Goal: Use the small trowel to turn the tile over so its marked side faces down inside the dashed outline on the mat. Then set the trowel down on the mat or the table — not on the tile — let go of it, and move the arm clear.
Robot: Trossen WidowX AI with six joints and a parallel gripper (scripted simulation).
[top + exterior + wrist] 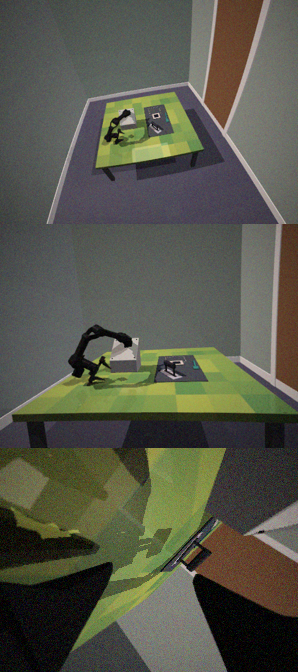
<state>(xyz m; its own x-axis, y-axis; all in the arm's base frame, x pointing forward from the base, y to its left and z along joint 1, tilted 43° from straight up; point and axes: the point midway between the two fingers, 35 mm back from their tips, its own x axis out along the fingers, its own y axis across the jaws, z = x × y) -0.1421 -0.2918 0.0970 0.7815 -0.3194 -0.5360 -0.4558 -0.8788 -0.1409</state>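
My gripper (123, 136) (108, 374) (154, 572) is open and empty, low over the table at the left front, well to the left of the mat (166, 129) (195, 377). The trowel, a pale flat blade with a raised black handle (156, 126) (170, 364) (199, 559), lies on the mat's front part. The tile (156, 115) (181, 362), a pale square with a dark centre, lies flat behind it, just in front of the dashed outline (154, 107) (185, 358). In the exterior view the trowel's handle partly covers the tile's left side.
A thin teal tool (167, 119) (194, 365) lies on the mat's right side. A pale box (132, 116) (125, 365) stands left of the mat, beneath part of the arm. The green patchwork table (183, 141) (152, 405) surrounds them.
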